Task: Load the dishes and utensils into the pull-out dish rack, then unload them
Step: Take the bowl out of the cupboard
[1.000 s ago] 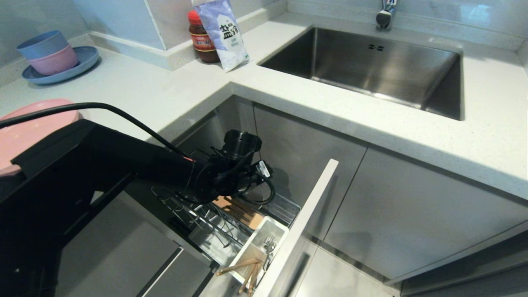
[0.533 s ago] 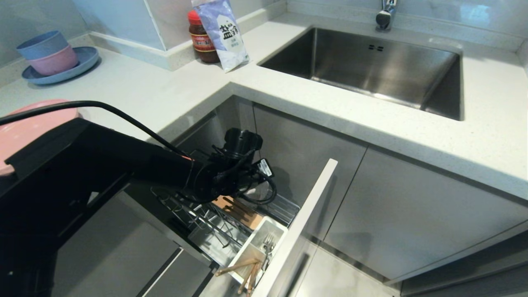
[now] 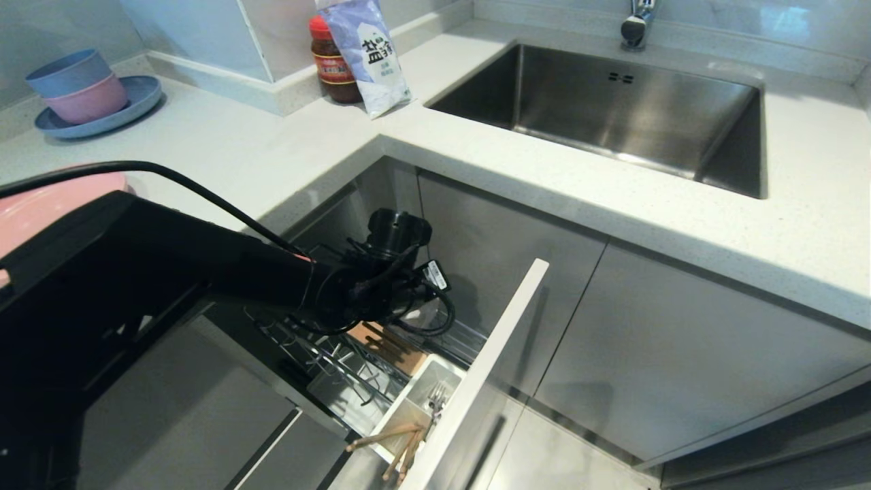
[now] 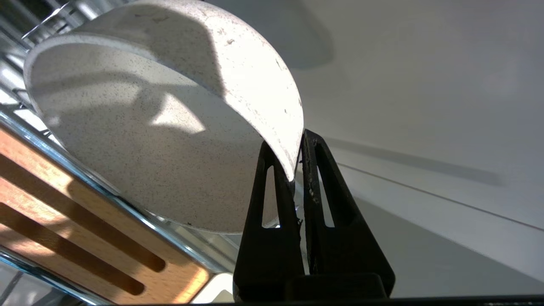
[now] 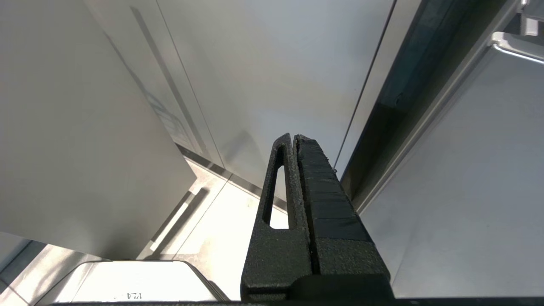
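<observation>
In the left wrist view my left gripper [image 4: 289,146] is shut on the rim of the off-white speckled bowl [image 4: 148,127]. The bowl stands tilted on the chrome wires of the pull-out dish rack [image 3: 333,371], just above its slotted wooden strip [image 4: 85,221]. From the head view my left wrist [image 3: 381,286] covers the bowl and the fingers. The chopsticks [image 3: 391,446] and the fork [image 3: 435,398] stand in the white cutlery cup [image 3: 408,408]. My arm hides part of the pink plate [image 3: 41,201], which lies on the counter at the left. The right gripper [image 5: 294,137] is shut and empty beside cabinet fronts.
The rack's front panel [image 3: 490,367] stands out from the cabinets. On the counter's far left a blue plate [image 3: 136,102] carries stacked blue and pink bowls [image 3: 78,88]. A red jar [image 3: 333,64] and a salt bag [image 3: 371,54] stand near the sink [image 3: 612,109].
The rack, with its cutlery cup and front panel, has shifted slightly to the left in the head view. My left arm has edged the same way and covers more of the pink plate.
</observation>
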Robot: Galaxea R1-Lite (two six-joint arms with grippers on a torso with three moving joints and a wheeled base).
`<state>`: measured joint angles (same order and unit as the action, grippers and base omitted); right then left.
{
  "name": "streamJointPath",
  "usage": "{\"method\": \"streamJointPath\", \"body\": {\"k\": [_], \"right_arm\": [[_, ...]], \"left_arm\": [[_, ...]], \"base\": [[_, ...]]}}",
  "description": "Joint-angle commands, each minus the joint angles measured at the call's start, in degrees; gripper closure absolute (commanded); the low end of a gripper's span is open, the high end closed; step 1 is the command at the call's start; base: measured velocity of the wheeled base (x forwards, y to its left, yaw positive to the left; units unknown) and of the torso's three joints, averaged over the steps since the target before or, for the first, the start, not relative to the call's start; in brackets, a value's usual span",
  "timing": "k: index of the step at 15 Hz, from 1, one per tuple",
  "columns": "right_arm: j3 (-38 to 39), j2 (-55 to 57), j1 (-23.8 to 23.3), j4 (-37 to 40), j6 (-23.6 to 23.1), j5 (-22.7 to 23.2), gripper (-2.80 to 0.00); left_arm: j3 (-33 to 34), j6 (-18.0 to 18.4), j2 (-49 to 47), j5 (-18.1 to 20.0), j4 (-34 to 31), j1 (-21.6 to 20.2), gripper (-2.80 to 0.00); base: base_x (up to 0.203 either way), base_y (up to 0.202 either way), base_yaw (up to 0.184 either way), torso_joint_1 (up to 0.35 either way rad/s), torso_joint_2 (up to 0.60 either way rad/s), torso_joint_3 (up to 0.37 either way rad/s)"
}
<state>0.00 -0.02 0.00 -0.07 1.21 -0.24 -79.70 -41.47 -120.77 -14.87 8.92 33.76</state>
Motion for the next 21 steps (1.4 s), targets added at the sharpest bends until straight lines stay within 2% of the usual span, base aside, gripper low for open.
{"method": "streamJointPath", "body": {"k": [1,5,10,13,17,19,21], "right_arm": [[0.1,-0.2,0.0,0.0,0.0,0.0,0.00],[0.1,-0.2,0.0,0.0,0.0,0.0,0.00],[0.1,-0.2,0.0,0.0,0.0,0.0,0.00],[0.1,-0.2,0.0,0.0,0.0,0.0,0.00],[0.1,-0.2,0.0,0.0,0.0,0.0,0.00],[0.1,-0.2,0.0,0.0,0.0,0.0,0.00],[0.1,-0.2,0.0,0.0,0.0,0.0,0.00]], "left_arm": [[0.7,-0.4,4.4,-0.1,0.2,0.3,0.00],[2.4,-0.7,11.1,0.0,0.2,1.2,0.00],[5.0,-0.5,21.3,0.1,0.0,4.5,0.00],[5.6,-0.4,30.0,0.1,-2.0,6.5,0.00],[5.1,1.1,43.6,1.3,-4.0,7.1,0.00],[4.4,4.1,48.6,2.0,-4.2,4.3,0.00],[3.3,7.3,51.4,4.9,-4.3,-2.6,0.00]], "base": [[0.000,0.000,0.000,0.000,0.00,0.000],[0.000,0.000,0.000,0.000,0.00,0.000],[0.000,0.000,0.000,0.000,0.00,0.000],[0.000,0.000,0.000,0.000,0.00,0.000],[0.000,0.000,0.000,0.000,0.00,0.000],[0.000,0.000,0.000,0.000,0.00,0.000],[0.000,0.000,0.000,0.000,0.00,0.000]]}}
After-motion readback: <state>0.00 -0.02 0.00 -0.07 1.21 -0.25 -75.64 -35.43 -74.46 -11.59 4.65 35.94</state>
